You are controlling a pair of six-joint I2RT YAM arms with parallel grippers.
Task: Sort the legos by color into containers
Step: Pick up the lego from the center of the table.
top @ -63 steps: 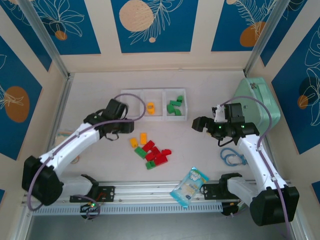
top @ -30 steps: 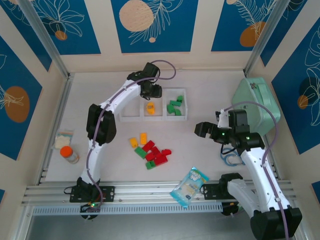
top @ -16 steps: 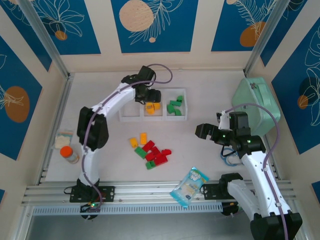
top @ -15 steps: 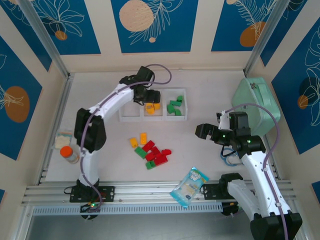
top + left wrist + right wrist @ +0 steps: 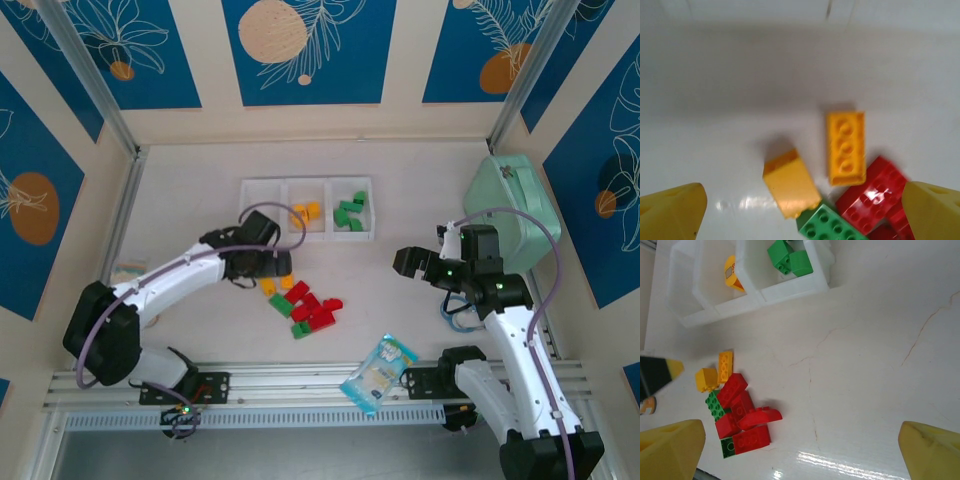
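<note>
A: Left gripper (image 5: 280, 264)?
B: Jaws spread wide, empty, close above two yellow-orange legos (image 5: 845, 147); red and green ones touch them.
A: Right gripper (image 5: 405, 262)?
B: Also agape, holding nothing, well apart from the pile, near a blue cable (image 5: 462, 315) and a mint-green case (image 5: 515, 205).
A: The containers (image 5: 305, 237)?
B: Beyond the pile. The right wrist view shows green bricks in one, a yellow-orange one in the next.

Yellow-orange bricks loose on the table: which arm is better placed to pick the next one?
Left. The left tool, open, hovers just beside the yellow-orange bricks, which sit framed between its fingertips in its wrist view. The right tool, also open, hangs farther off to their right.
</note>
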